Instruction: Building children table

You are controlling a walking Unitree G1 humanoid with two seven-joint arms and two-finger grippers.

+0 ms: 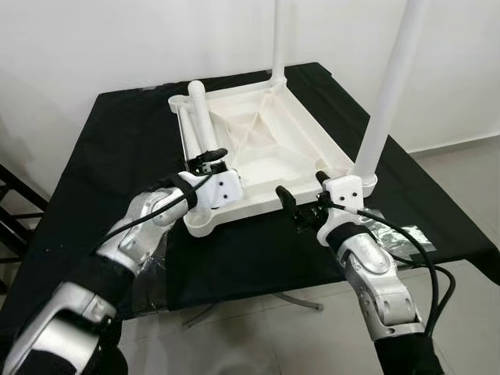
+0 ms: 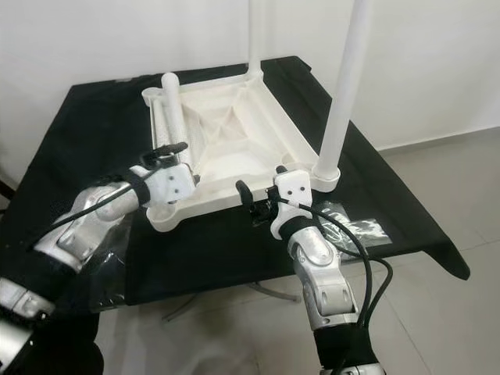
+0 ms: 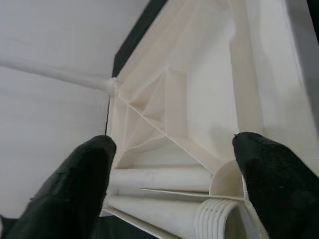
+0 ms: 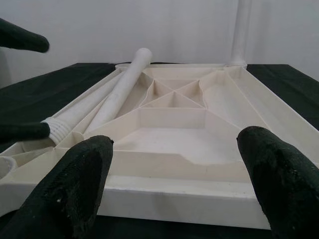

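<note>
The 2 head views look forward and down from above onto the black table; both wrist views sit low and close, looking along their fingers across the upturned white tabletop, which all 4 share.

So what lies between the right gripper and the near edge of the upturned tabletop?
Nothing but a short strip of black cloth. In the right wrist view the right gripper, fingers spread, faces the white tabletop rim directly.
</note>
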